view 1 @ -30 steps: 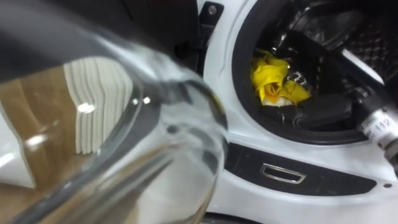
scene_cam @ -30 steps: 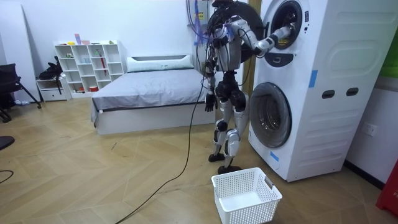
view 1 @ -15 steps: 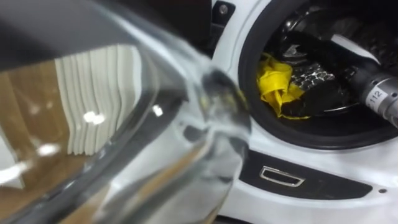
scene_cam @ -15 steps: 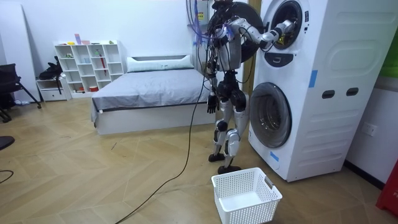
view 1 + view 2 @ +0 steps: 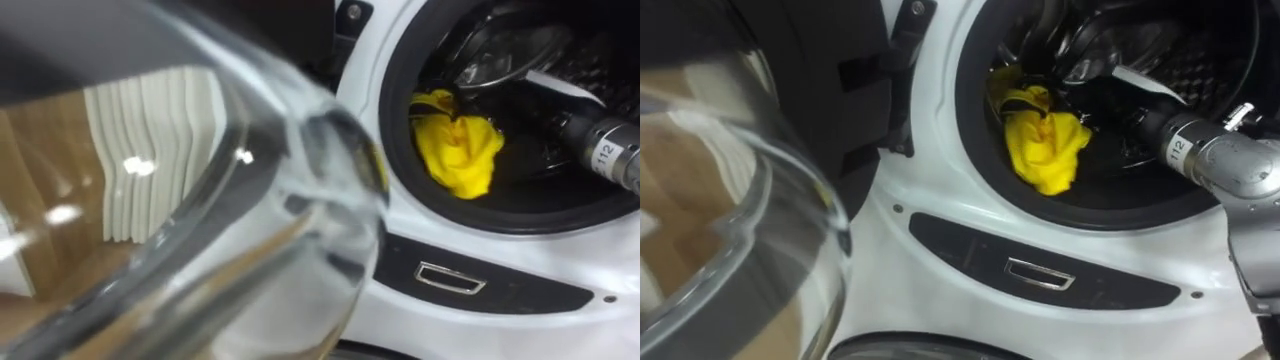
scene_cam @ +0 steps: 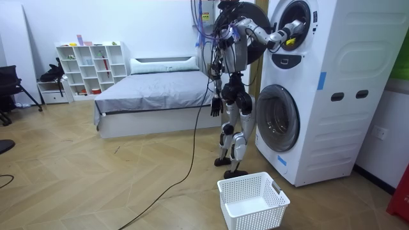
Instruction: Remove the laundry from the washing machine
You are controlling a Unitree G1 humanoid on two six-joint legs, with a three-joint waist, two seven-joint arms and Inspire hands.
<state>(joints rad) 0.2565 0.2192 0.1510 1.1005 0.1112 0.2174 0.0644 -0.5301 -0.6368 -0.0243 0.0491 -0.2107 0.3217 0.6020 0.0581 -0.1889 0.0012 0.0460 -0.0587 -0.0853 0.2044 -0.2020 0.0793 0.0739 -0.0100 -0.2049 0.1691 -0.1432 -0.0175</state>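
robot hand (image 5: 1095, 105) around yellow cloth (image 5: 1045, 150) inside drum (image 5: 1200, 60)

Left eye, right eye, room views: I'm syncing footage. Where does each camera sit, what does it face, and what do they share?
Left eye view: on the head, facing the open glass door and drum; right forearm shows.
Right eye view: just beside it, same scene; right hand is closing on the yellow cloth.
Room view: across the room, facing the whole robot at the upper washing machine; left hand hangs.
Shared: all three show the yellow cloth.
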